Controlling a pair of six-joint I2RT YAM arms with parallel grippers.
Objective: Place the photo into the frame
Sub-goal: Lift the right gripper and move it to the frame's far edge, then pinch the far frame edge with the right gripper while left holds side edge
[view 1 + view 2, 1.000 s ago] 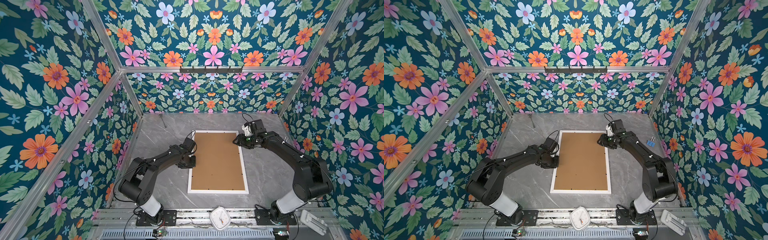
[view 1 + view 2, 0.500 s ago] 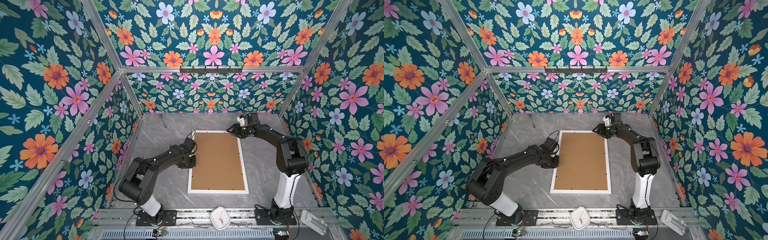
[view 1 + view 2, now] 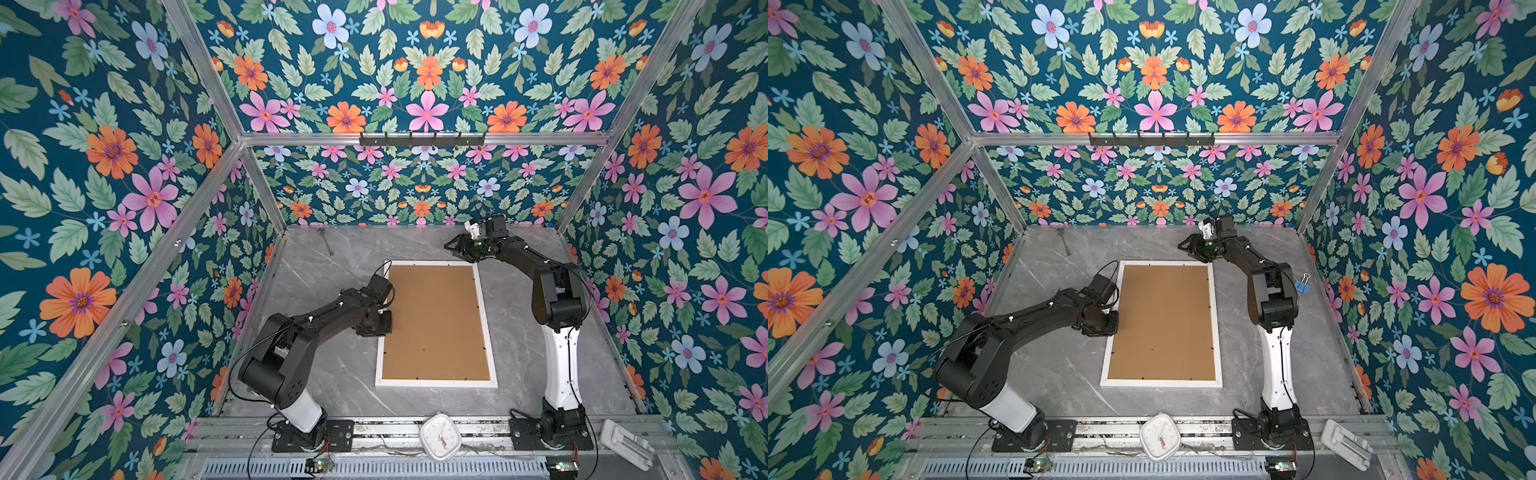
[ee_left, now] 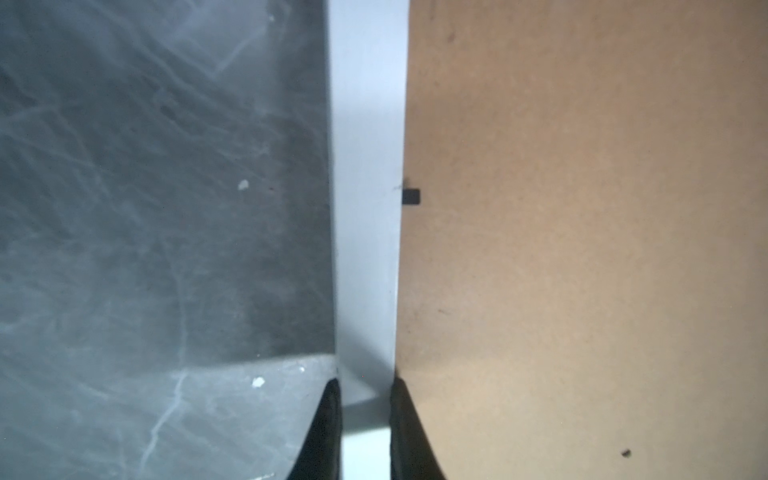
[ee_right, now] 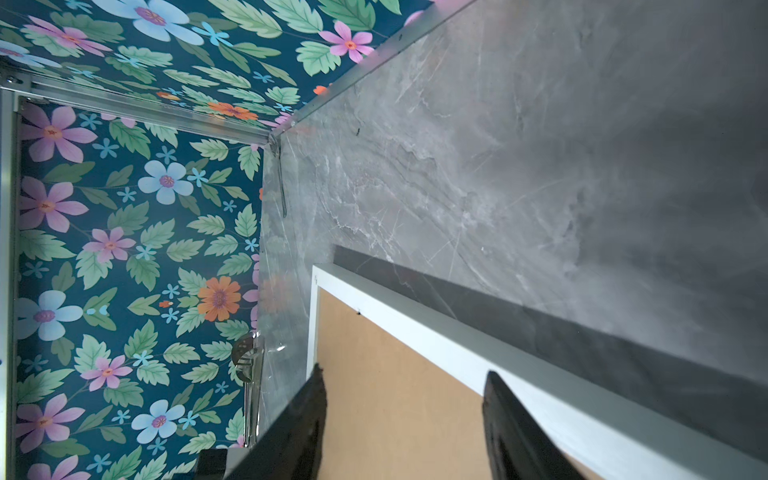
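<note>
Nearest to me, at the bottom centre in both top views, a white clock sits on the rail between the two arm bases. Just beyond it the frame lies flat in the middle of the grey marbled table, back side up, with a brown backing board filling it inside the white border. Whether the photo lies under that board I cannot tell. My left gripper is at the frame's left-hand rail, about halfway up the picture. In the left wrist view its jaws are narrow, one dark finger on each side of the white rail, pinching it. A small black tab sticks out from that rail over the board. A blue binder clip lies on the table at the right in a top view. Farther back, my right gripper hangs above the frame's upper right corner with its jaws wide and nothing between them. A thin metal utensil lies by the back wall at the upper left of the table.
</note>
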